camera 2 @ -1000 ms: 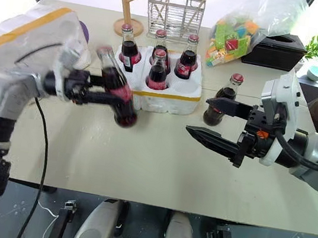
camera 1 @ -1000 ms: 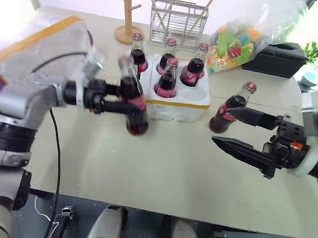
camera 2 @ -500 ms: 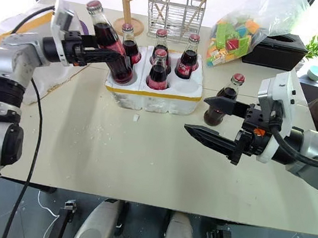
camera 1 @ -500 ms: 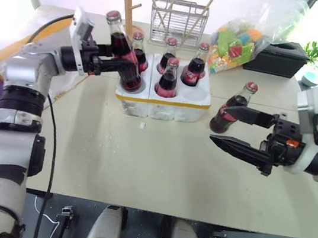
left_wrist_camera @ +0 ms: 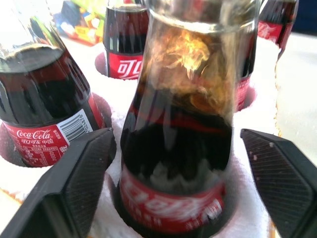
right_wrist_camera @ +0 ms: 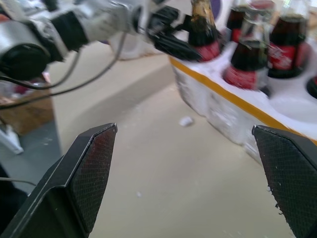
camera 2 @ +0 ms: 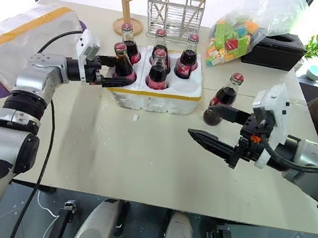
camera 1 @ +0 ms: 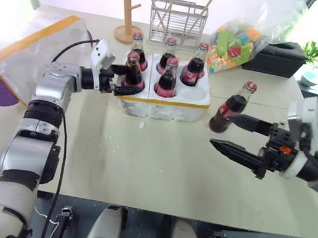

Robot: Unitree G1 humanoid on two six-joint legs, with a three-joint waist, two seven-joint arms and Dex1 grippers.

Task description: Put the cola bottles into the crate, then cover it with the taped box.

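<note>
Five cola bottles (camera 1: 166, 79) standing in the crate (camera 1: 164, 105), a sixth bottle (camera 1: 230, 108) on the tabletop (camera 1: 158, 161) at its 3 o'clock, left hand (camera 1: 121, 80) released around the front-left bottle (camera 1: 132, 71), right hand (camera 1: 229, 133) spread empty, one taped box (camera 1: 29, 46) at 9 o'clock.

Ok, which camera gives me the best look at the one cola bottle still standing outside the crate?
The left eye view: the loose cola bottle stands nearly whole on the table, right of the crate and just beyond the right gripper. The right eye view shows it less whole, from slightly aside.
</note>
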